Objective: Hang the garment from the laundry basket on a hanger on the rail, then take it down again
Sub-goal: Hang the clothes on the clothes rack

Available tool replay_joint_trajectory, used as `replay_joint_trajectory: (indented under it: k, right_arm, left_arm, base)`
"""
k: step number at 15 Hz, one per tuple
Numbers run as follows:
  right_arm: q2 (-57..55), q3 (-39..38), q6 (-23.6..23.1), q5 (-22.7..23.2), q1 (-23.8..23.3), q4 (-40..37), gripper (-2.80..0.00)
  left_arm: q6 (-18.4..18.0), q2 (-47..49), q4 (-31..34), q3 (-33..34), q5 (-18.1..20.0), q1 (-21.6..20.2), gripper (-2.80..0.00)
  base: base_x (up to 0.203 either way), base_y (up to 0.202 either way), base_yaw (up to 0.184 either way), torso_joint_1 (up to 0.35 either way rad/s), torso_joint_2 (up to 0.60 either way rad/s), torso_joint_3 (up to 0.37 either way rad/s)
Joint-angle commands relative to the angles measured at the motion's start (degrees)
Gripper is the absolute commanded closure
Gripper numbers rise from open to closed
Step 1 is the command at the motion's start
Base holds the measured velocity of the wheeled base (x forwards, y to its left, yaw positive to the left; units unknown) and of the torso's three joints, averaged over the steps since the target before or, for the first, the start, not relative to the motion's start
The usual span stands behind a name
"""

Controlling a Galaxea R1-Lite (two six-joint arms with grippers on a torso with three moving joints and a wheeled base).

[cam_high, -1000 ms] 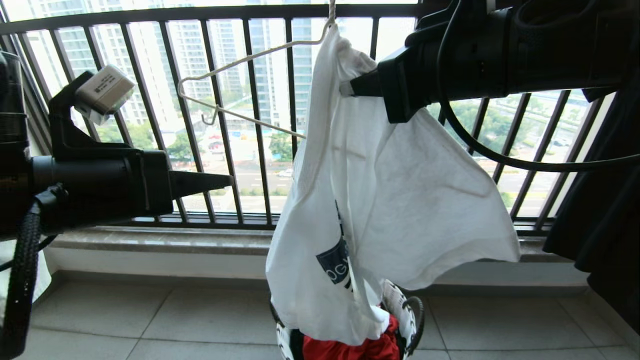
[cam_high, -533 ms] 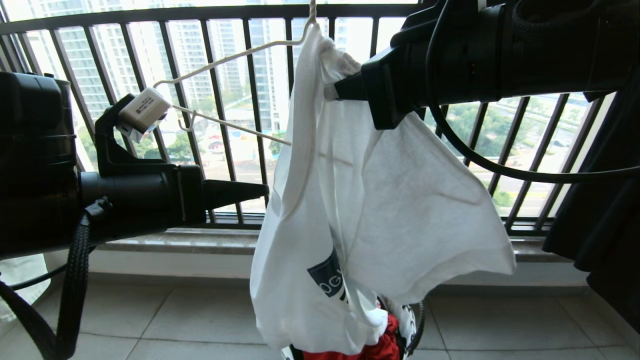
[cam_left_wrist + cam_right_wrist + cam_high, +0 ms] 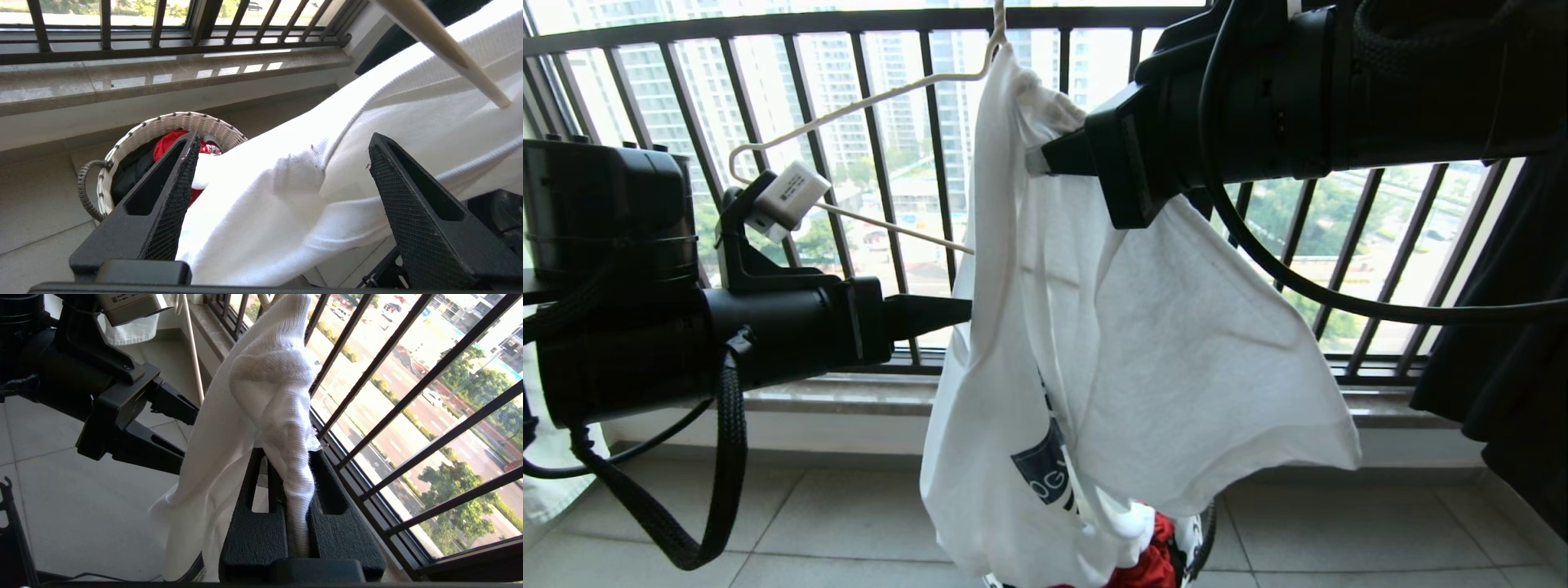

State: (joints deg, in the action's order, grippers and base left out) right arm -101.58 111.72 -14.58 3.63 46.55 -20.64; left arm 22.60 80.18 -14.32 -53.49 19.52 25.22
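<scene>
One garment (image 3: 1143, 343), one hanger (image 3: 866, 102), two grippers in play. The right gripper (image 3: 292, 522) is clamped tight on the bunched neck of the white T-shirt, high up by the hanger's hook, and the shirt droops to the laundry basket (image 3: 163, 126) on the floor (red cloth (image 3: 169, 141) inside). The left gripper (image 3: 282, 179) has its fingers spread wide, straddling the fabric's edge. Behind, the black window railing (image 3: 866, 163); a dark garment (image 3: 1503, 327) hangs at far right.
</scene>
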Motion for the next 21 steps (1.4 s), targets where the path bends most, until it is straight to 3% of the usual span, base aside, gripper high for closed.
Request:
replay_joint_trajectory:
  k: [1,6,10,18,21]
  right_arm:
    - [0.4,-0.1,-0.1,0.1,0.2,-0.3,0.0]
    - [0.7,-0.1,-0.1,0.1,0.7,-0.2,0.0]
    - [1.1,-0.1,-0.1,-1.4,0.6,0.0,0.0]
    - [1.9,-0.1,-0.4,-1.9,-2.1,-0.4,0.0]
    - [2.1,-0.1,-0.6,-1.9,-2.8,-0.4,0.0]
  left_arm:
    - [-0.4,2.1,-5.2,1.9,-2.5,0.1,-2.8]
    - [-0.9,4.4,-6.6,2.6,-4.1,1.0,-2.8]
    - [-7.4,7.6,-6.6,2.5,-13.8,2.3,-2.8]
    - [-14.4,5.1,-4.8,1.8,-21.4,0.9,-2.8]
    - [-14.6,4.1,-4.6,1.0,-21.5,-1.5,-2.8]
  base:
    - [0.0,0.0,0.0,0.0,0.0,0.0]
    - [0.0,0.0,0.0,0.0,0.0,0.0]
    - [0.0,0.0,0.0,0.0,0.0,0.0]
    - [0.0,0.0,0.0,0.0,0.0,0.0]
    - [0.0,0.0,0.0,0.0,0.0,0.0]
